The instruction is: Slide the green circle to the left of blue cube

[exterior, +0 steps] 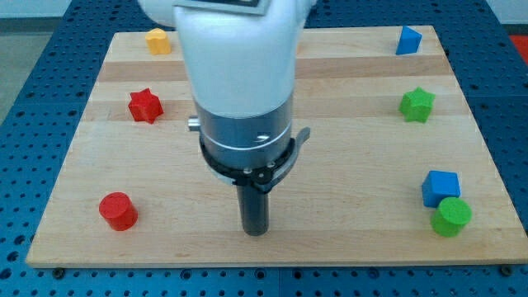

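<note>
The green circle [451, 216] is a short green cylinder near the view's bottom right corner of the wooden board [346, 165]. It touches the blue cube [440, 187], sitting just below and slightly right of it. My tip [256, 232] rests on the board near the bottom middle, far to the left of both blocks. The arm's white and grey body [239, 82] hides the board's upper middle.
A green star [417, 105] lies at the right. A blue angular block [407, 40] sits at the top right. A red star [145, 106] and a red cylinder [118, 210] lie at the left. A yellow block [157, 40] sits at the top left.
</note>
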